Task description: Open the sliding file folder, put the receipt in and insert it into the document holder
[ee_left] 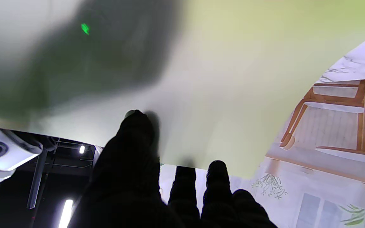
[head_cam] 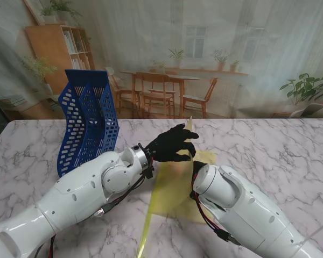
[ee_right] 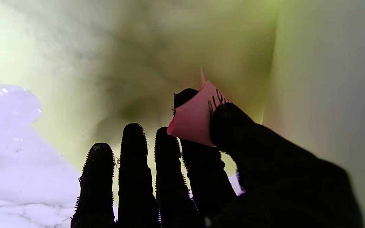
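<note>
The translucent yellow file folder (head_cam: pixel 172 183) lies at the table's middle with its upper sheet lifted. My left hand (head_cam: pixel 171 144), in a black glove, is open beside that raised sheet near its far edge; in the left wrist view the thumb (ee_left: pixel 135 133) is seen against the yellow sheet (ee_left: pixel 220 79). My right hand is hidden inside the folder in the stand view; only its wrist (head_cam: pixel 204 177) shows. In the right wrist view the right hand (ee_right: pixel 201 152) pinches a pink receipt (ee_right: pixel 195 122) between thumb and index finger, with yellow folder (ee_right: pixel 138 57) all around it.
A blue perforated document holder (head_cam: pixel 89 121) stands upright at the far left of the marble table (head_cam: pixel 269 150). Both white forearms cross the near half of the table.
</note>
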Available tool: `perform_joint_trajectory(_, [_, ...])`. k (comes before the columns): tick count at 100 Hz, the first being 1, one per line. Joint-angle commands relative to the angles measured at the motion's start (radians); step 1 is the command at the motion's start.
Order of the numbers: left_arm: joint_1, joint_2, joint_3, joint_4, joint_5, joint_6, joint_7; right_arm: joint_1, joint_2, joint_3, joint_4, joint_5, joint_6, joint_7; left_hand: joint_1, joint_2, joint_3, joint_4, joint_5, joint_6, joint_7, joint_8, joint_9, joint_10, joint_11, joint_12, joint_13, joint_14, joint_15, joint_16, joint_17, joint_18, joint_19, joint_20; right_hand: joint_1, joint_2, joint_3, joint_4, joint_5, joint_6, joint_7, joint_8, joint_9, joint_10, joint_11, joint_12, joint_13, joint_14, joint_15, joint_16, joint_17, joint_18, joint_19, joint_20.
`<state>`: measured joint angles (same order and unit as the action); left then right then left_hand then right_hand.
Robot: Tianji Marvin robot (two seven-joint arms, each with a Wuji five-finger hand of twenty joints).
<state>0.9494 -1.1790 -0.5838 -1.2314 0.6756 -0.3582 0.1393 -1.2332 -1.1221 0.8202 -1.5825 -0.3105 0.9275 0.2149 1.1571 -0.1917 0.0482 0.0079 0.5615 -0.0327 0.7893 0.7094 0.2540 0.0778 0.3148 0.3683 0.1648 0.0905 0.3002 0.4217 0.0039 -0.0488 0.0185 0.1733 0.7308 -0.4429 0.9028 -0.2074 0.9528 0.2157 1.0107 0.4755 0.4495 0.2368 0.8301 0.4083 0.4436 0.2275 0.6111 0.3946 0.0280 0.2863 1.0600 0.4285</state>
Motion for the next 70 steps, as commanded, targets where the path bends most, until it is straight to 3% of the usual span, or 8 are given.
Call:
perform_joint_trajectory(1, [-0.001,-0.009,0.004,0.000,-0.003,0.002,-0.009,0.014,0.005,-0.018,-0.009,0.006,0.007,0.013,0.029,0.042,0.009,-0.009,0.013,0.048,0.064,0.013,0.015,0.005,0.009,0.015,0.000,-0.002,-0.003,0.004,-0.020,-0.019,-0.016,-0.007,-0.008,-0.003,0.057,0.016,0.058,-0.010,0.004,0.018,-0.021,0.001,-0.010,-0.008,-0.023,-0.013,0.011,0.010,-0.021,0.005,-0.012,-0.010])
perform_joint_trajectory(10, [0.000,-0.010,0.005,0.000,-0.006,0.002,-0.008,0.038,0.012,-0.049,-0.004,0.009,0.012,0.035,0.030,0.042,0.009,-0.009,0.011,0.051,0.066,0.010,0.014,0.006,0.009,0.015,-0.001,-0.003,-0.003,0.004,-0.020,-0.019,-0.016,-0.007,-0.014,-0.001,0.061,0.020,0.058,-0.010,0.004,0.030,-0.021,-0.001,-0.012,-0.009,-0.023,-0.014,0.010,0.011,-0.022,0.005,-0.017,-0.007])
perform_joint_trajectory(30, [0.004,-0.013,0.003,-0.001,-0.010,0.004,0.000,0.054,-0.012,-0.080,0.010,0.044,0.040,0.005,0.036,0.041,0.012,-0.010,0.002,0.078,0.085,-0.008,0.015,0.007,0.015,0.019,0.000,-0.001,-0.001,0.005,-0.020,-0.017,-0.014,-0.005,-0.015,0.026,0.056,0.008,0.057,-0.003,-0.026,0.027,-0.021,-0.001,-0.012,-0.012,-0.026,-0.014,0.006,0.012,-0.035,0.010,-0.045,-0.004])
perform_joint_trajectory(51, [0.010,-0.012,-0.003,-0.004,-0.008,0.004,0.003,0.060,-0.014,-0.094,0.011,0.045,0.062,0.000,0.041,0.040,0.017,-0.011,-0.015,0.097,0.137,-0.063,0.014,0.010,0.020,0.024,0.000,0.002,0.002,0.006,-0.022,-0.013,-0.011,0.000,-0.008,0.040,0.032,0.001,0.051,-0.024,-0.045,0.020,-0.028,-0.005,-0.017,-0.015,-0.026,-0.015,0.004,0.014,-0.034,0.008,-0.057,0.004])
perform_joint_trajectory(70, [0.016,-0.005,-0.016,-0.012,0.001,0.001,-0.002,0.025,0.006,-0.060,-0.027,-0.002,0.051,0.008,0.040,0.042,0.016,-0.012,-0.022,0.092,0.148,-0.076,0.014,0.010,0.020,0.025,0.000,0.002,0.003,0.006,-0.023,-0.011,-0.010,0.002,-0.001,0.049,0.004,0.004,0.029,-0.039,-0.020,0.064,-0.019,-0.006,-0.009,-0.012,-0.014,-0.016,0.011,0.018,-0.014,0.007,-0.053,0.021])
